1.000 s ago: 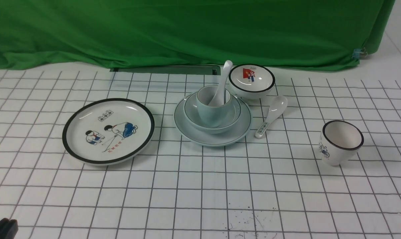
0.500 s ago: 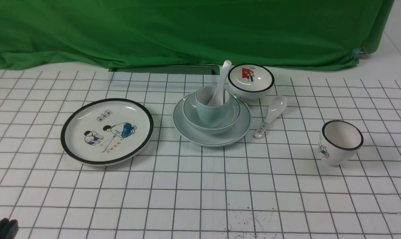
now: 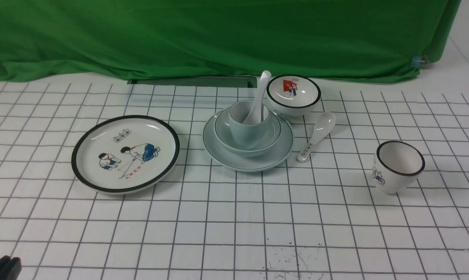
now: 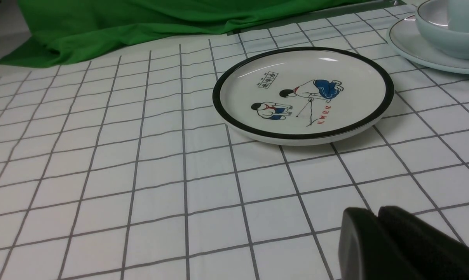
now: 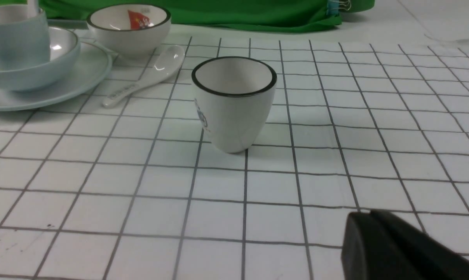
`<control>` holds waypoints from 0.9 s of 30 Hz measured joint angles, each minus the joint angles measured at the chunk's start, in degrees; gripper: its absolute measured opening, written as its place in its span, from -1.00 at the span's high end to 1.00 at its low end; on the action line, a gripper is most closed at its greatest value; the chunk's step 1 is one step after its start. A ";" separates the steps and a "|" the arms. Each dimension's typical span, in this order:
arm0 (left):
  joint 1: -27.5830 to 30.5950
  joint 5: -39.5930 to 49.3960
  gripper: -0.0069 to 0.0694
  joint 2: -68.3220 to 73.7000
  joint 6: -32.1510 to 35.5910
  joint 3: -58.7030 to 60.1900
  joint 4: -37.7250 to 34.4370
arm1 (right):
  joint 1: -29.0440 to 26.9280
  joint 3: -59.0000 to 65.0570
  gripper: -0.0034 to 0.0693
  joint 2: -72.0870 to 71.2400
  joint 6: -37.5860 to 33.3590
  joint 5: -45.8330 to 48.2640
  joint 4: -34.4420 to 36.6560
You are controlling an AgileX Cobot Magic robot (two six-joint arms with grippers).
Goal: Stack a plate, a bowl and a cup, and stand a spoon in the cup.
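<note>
The pale blue-green plate (image 3: 248, 162) lies at mid-table with the matching bowl (image 3: 223, 136) on it. The cup (image 3: 246, 132) stands in the bowl. The plain white spoon (image 3: 260, 93) leans in the cup, handle up. My left gripper (image 4: 377, 213) is shut and empty, low over the cloth near the front left corner (image 3: 9, 259). My right gripper (image 5: 368, 212) is shut and empty too, over the cloth in front of the black-rimmed cup; it does not show in the front view. The stack's edge shows in both wrist views, as the plate (image 4: 409, 50) and the bowl (image 5: 32, 74).
A black-rimmed plate with cartoon children (image 3: 125, 153) lies left of the stack. A small black-rimmed bowl with a flag picture (image 3: 293, 93) sits behind it. A spoon with a patterned handle (image 3: 318, 134) lies to its right. A white cup with a blue drawing (image 3: 399, 167) stands further right. Green cloth (image 3: 218, 35) hangs at the back.
</note>
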 joint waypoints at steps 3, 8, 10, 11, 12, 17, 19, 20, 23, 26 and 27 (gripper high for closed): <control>0.00 0.00 0.84 0.00 0.00 0.00 0.06 | 0.00 0.00 0.82 0.00 0.00 0.00 0.00; 0.00 0.00 0.84 0.00 0.00 0.00 0.12 | 0.00 0.00 0.80 0.00 0.00 -0.05 0.00; 0.00 0.00 0.84 0.00 0.00 0.00 0.23 | 0.00 0.00 0.79 0.00 0.00 -0.05 -0.06; 0.00 0.00 0.84 0.00 0.00 0.00 0.23 | 0.00 0.00 0.78 0.00 0.00 -0.05 -0.06; 0.00 0.00 0.84 0.00 0.00 0.00 0.23 | 0.00 0.00 0.77 0.00 0.00 -0.05 -0.06; 0.00 0.00 0.84 0.00 0.00 0.00 0.23 | 0.00 0.00 0.77 0.00 0.00 -0.05 -0.06; 0.00 0.00 0.84 0.00 0.00 0.00 0.23 | 0.00 0.00 0.76 0.00 0.00 -0.05 -0.06; 0.00 0.00 0.84 0.00 0.00 0.00 0.23 | 0.00 0.00 0.75 0.00 0.00 -0.05 -0.06; 0.00 0.00 0.84 0.00 0.00 0.00 0.25 | 0.00 0.00 0.73 0.00 0.00 -0.05 -0.06; 0.00 0.00 0.84 0.00 0.00 0.00 0.67 | 0.00 0.00 0.71 0.00 0.00 -0.05 -0.06; 0.00 0.00 0.84 0.00 0.00 0.00 0.85 | 0.00 0.00 0.70 0.00 0.00 -0.05 -0.06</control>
